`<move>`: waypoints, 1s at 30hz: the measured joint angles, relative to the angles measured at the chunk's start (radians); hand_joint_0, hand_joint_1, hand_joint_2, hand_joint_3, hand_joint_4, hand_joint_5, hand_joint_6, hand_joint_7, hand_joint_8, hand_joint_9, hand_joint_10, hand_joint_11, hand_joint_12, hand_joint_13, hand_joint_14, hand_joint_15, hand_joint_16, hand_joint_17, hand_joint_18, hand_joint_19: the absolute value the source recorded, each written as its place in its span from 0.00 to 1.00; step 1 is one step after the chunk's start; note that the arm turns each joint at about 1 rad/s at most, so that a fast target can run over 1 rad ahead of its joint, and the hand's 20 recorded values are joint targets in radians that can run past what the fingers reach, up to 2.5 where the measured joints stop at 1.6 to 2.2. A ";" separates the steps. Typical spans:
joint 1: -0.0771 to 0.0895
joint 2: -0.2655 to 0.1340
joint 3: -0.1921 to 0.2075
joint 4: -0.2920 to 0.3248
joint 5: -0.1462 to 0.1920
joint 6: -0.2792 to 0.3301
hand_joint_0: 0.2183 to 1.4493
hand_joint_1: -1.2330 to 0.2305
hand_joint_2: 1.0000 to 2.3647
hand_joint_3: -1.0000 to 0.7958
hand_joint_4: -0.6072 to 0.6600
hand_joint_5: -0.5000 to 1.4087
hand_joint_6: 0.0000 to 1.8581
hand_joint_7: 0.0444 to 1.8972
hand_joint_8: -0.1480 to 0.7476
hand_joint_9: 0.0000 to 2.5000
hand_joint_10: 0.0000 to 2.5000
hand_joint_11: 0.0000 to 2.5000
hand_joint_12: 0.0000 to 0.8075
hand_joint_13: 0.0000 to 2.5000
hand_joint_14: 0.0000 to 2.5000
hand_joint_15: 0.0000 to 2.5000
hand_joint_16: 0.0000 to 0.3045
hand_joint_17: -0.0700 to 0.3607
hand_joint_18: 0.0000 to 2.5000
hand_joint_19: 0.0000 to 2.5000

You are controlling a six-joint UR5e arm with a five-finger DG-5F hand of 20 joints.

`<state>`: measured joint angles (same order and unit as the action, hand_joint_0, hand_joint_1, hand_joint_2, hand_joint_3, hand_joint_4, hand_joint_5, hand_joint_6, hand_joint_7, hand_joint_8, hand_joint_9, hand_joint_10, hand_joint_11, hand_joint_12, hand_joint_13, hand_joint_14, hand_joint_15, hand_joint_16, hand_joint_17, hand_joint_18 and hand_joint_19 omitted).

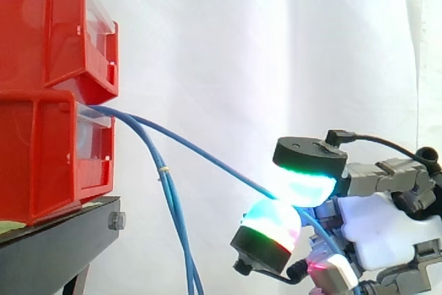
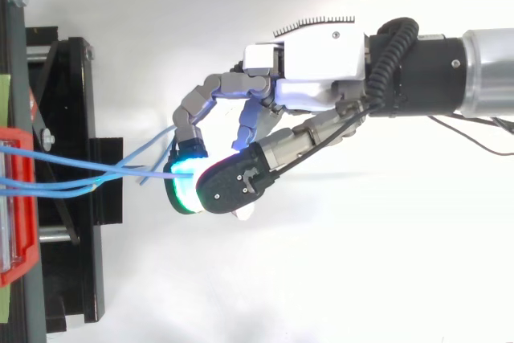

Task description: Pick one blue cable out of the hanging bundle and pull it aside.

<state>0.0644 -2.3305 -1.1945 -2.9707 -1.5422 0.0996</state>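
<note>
Right of the red bins (image 1: 48,157), the hand (image 1: 387,229) pinches one blue cable (image 1: 200,151) between its curled, glowing pads (image 1: 307,186). That cable slants down from between the bins to the fingers. The rest of the bundle (image 1: 174,205) hangs near the black stand (image 1: 62,246), apart from the held cable.

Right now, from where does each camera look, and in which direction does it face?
Side view: beside the work, at about its height, looking level across the red bins, black stand and hanging bundle toward the white curtain; the hand shows at the right, fingers pinching one blue cable.
Top view: above the work, looking down; bins and stand lie at the left edge; the hand and arm reach in from the right.
Shared: the same hand, cable, bins and stand.
</note>
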 measured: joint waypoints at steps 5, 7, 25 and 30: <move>0.000 0.000 -0.010 0.023 0.001 0.000 0.26 0.25 0.26 0.55 0.38 0.24 0.49 0.59 0.49 0.50 0.01 0.20 0.38 0.43 0.01 0.21 0.20 0.48 0.36 0.16; 0.000 -0.001 -0.012 0.027 0.001 0.000 0.26 0.25 0.26 0.55 0.38 0.24 0.49 0.59 0.49 0.50 0.01 0.20 0.38 0.43 0.01 0.21 0.20 0.48 0.36 0.16; 0.005 -0.001 -0.148 0.260 0.021 0.007 0.26 0.25 0.26 0.55 0.38 0.24 0.49 0.59 0.48 0.50 0.01 0.20 0.38 0.43 0.01 0.21 0.20 0.48 0.36 0.16; 0.007 -0.001 -0.163 0.266 0.021 0.007 0.26 0.25 0.26 0.55 0.38 0.24 0.49 0.59 0.49 0.50 0.01 0.20 0.38 0.43 0.01 0.21 0.20 0.48 0.36 0.16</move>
<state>0.0715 -2.3314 -1.3579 -2.7043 -1.5211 0.1064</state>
